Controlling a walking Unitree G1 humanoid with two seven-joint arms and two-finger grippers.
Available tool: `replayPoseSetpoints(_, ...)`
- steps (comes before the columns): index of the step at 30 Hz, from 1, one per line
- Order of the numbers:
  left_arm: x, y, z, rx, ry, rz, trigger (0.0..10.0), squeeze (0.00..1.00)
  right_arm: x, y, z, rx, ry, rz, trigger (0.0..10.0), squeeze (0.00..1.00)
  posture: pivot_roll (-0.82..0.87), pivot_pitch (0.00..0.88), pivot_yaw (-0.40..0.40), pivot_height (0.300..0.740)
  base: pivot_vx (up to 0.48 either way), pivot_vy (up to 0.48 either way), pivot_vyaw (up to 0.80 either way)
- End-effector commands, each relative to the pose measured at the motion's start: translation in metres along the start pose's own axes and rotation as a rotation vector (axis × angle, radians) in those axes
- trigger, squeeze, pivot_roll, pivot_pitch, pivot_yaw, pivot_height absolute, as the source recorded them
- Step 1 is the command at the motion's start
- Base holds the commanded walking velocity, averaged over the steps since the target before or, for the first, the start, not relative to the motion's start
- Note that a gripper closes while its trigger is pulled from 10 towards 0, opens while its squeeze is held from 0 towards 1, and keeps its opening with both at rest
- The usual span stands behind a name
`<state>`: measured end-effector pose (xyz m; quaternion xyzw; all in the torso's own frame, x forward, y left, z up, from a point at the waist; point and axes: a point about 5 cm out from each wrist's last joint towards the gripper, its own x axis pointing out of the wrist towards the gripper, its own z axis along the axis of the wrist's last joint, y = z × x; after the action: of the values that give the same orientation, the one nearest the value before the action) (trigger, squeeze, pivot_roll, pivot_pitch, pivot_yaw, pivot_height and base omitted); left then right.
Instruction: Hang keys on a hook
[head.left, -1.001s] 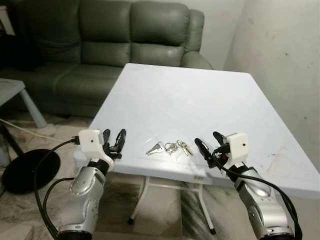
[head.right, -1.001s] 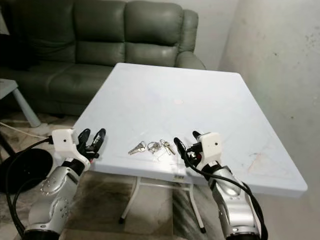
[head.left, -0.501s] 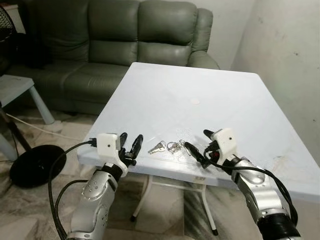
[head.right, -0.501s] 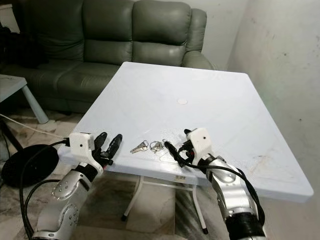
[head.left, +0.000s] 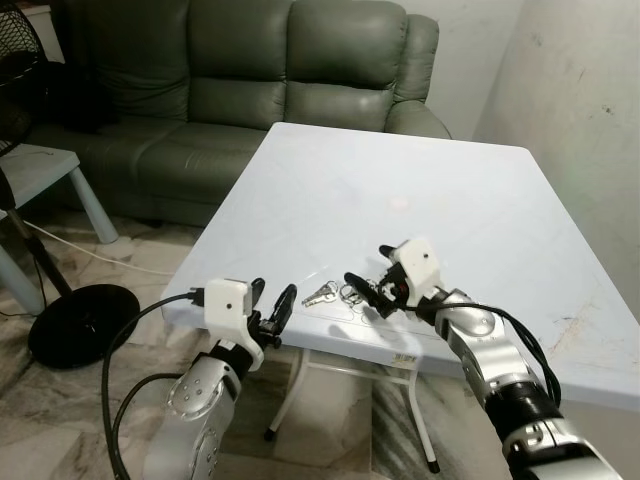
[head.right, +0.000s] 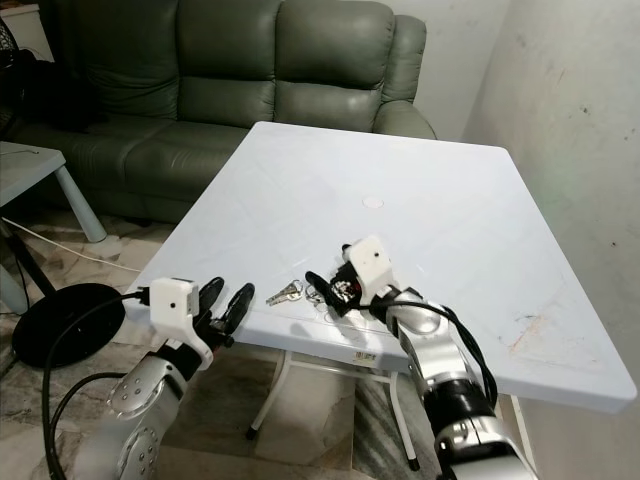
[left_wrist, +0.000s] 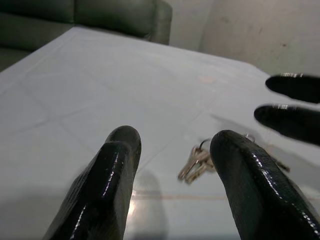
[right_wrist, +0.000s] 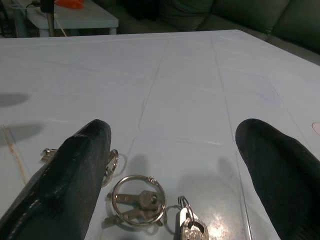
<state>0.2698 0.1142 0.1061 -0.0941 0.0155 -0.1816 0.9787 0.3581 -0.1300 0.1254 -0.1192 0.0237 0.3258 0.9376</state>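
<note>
So the keys (head.left: 345, 293) are lying flat near the front edge of the white surface (head.left: 480, 200), strung out in a loose line that runs roughly side to side along that edge: a pair of keys at my left end, a couple of rings in the middle, another key or two toward my right. My right gripper (head.left: 372, 295) is the one basically on top of them, fingers spread wide with nothing in them. From the right wrist view the rings (right_wrist: 137, 196) sit right between my two fingers (right_wrist: 75, 165), just below the tips, so the bunch is straight ahead and slightly down from where I'm pointing. One finger looks to be right over the right-hand end of the chain, but I can't tell if it's actually touching. My left gripper (head.left: 270, 313) is off the front edge of the surface, also open and empty, with the left-end keys (left_wrist: 195, 165) ahead of it and off toward my right. It's near, but clearly farther than the right one. So I'd say the grab is a right-arm job: drop a bit and close across the line of the chain, ideally on a ring, since the flat keys look like they'd be annoying to pinch off a smooth top. Haven't spotted a hook anywhere yet, just the green sofa (head.left: 250, 60) behind the surface.
</note>
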Motion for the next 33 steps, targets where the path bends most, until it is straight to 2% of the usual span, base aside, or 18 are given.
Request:
replayPoseSetpoints(1, -0.001, -0.005, 0.003, 0.013, -0.001, -0.009, 10.0, 0.0, 0.004, -0.002, 0.004, -0.018, 0.006, 0.007, 10.0, 0.0, 0.27, 0.0, -0.058, 0.736, 0.0, 0.0, 0.0)
replayPoseSetpoints(9, -0.01, -0.008, 0.001, 0.004, 0.018, 0.002, 10.0, 0.0, 0.01, 0.003, 0.003, -0.046, 0.018, 0.059, 10.0, 0.0, 0.28, 0.0, -0.064, 0.736, 0.0, 0.0, 0.0)
replayPoseSetpoints(17, -0.015, -0.012, -0.001, -0.008, 0.031, 0.017, 10.0, 0.0, 0.013, 0.001, 0.0, -0.081, 0.058, 0.034, 10.0, 0.0, 0.3, 0.024, -0.079, 0.736, 0.0, 0.0, 0.0)
replayPoseSetpoints(19, -0.016, -0.012, -0.001, -0.009, 0.033, 0.019, 10.0, 0.0, 0.013, 0.002, -0.002, -0.077, 0.07, 0.056, 6.1, 0.0, 0.3, 0.026, -0.081, 0.736, 0.0, 0.0, 0.0)
replayPoseSetpoints(20, -0.017, -0.013, -0.001, -0.01, 0.034, 0.021, 10.0, 0.0, 0.013, 0.002, -0.002, -0.083, 0.075, 0.062, 5.5, 0.0, 0.3, 0.026, -0.083, 0.736, 0.0, 0.0, 0.0)
replayPoseSetpoints(22, -0.018, -0.013, -0.002, -0.013, 0.036, 0.025, 10.0, 0.0, 0.013, 0.006, -0.004, -0.086, 0.074, 0.093, 6.0, 0.0, 0.3, 0.028, -0.088, 0.736, 0.0, 0.0, 0.0)
replayPoseSetpoints(23, -0.018, -0.013, -0.002, -0.014, 0.037, 0.027, 10.0, 0.0, 0.013, 0.007, -0.005, -0.087, 0.079, 0.096, 7.7, 0.0, 0.3, 0.028, -0.088, 0.736, 0.0, 0.0, 0.0)
replayPoseSetpoints(25, -0.019, -0.013, -0.002, -0.016, 0.038, 0.029, 10.0, 0.0, 0.014, 0.009, -0.006, -0.089, 0.082, 0.102, 8.1, 0.0, 0.3, 0.028, -0.088, 0.736, 0.0, 0.0, 0.0)
replayPoseSetpoints(26, -0.019, -0.014, -0.002, -0.016, 0.04, 0.031, 10.0, 0.0, 0.014, 0.012, -0.008, -0.085, 0.084, 0.117, 4.0, 0.0, 0.3, 0.029, -0.09, 0.736, 0.0, 0.0, 0.0)
replayPoseSetpoints(27, -0.019, -0.014, -0.002, -0.017, 0.042, 0.033, 10.0, 0.0, 0.014, 0.014, -0.009, -0.086, 0.089, 0.127, 4.4, 0.0, 0.3, 0.028, -0.091, 0.736, 0.0, 0.0, 0.0)
replayPoseSetpoints(28, -0.019, -0.014, -0.003, -0.018, 0.042, 0.033, 10.0, 0.0, 0.014, 0.015, -0.011, -0.081, 0.101, 0.129, 9.6, 0.0, 0.31, 0.027, -0.093, 0.736, 0.0, 0.0, 0.0)
replayPoseSetpoints(31, -0.019, -0.014, -0.002, -0.018, 0.042, 0.035, 10.0, 0.0, 0.015, 0.017, -0.013, -0.089, 0.104, 0.136, 9.6, 0.0, 0.31, 0.028, -0.094, 0.736, 0.0, 0.0, 0.0)
replayPoseSetpoints(32, -0.019, -0.014, -0.002, -0.018, 0.042, 0.037, 10.0, 0.0, 0.015, 0.018, -0.013, -0.092, 0.102, 0.14, 10.0, 0.0, 0.31, 0.027, -0.094, 0.736, 0.0, 0.0, 0.0)
replayPoseSetpoints(33, -0.02, -0.014, -0.002, -0.018, 0.043, 0.039, 10.0, 0.0, 0.015, 0.019, -0.013, -0.092, 0.101, 0.144, 9.8, 0.0, 0.31, 0.026, -0.094, 0.736, 0.0, 0.0, 0.0)
